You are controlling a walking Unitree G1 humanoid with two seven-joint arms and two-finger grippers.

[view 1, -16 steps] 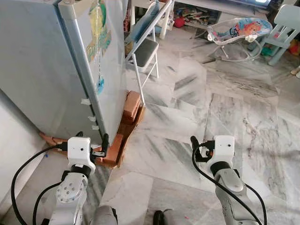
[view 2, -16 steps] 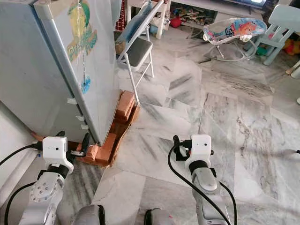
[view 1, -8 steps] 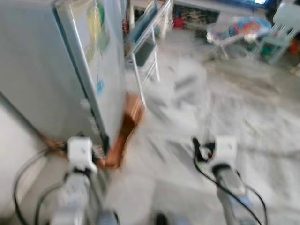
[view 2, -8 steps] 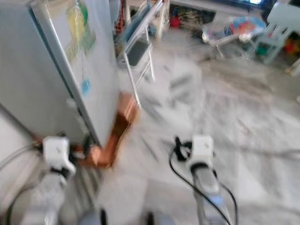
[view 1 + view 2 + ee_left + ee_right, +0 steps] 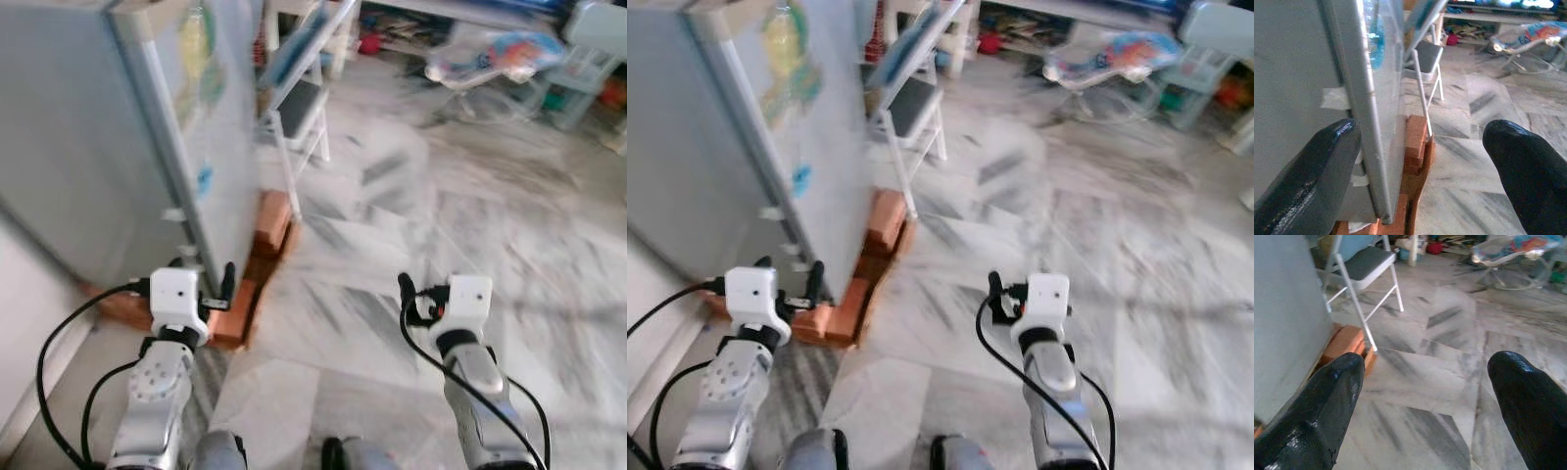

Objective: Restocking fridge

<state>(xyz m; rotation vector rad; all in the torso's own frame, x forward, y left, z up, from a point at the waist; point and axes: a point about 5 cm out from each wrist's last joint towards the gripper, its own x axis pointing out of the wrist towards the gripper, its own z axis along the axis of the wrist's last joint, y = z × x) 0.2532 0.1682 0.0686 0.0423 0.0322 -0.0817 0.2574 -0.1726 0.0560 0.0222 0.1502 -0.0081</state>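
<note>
From the head views, somewhat blurred, the fridge (image 5: 108,127) stands at the robot's left, its door shut, raised on bricks (image 5: 257,269) over a marble floor (image 5: 460,196). A folding chair (image 5: 299,88) stands just past it, and a baby bouncer (image 5: 495,54) lies farther back in the room. The left gripper (image 5: 204,284) hovers low beside the fridge's bottom corner; the right gripper (image 5: 416,294) hangs over bare floor, well apart from the fridge. In the left wrist view both fingers (image 5: 1303,181) are spread wide with nothing between them, aimed along the fridge's front corner, where bits of tape (image 5: 1334,98) stick to its side. In the right wrist view the fingers (image 5: 1308,416) are likewise wide and empty, pointing toward the chair and bricks. Nothing to stock is in either gripper and the door is closed, so the restocking looks barely begun: opening the fridge and fetching goods all seem left to do.
</note>
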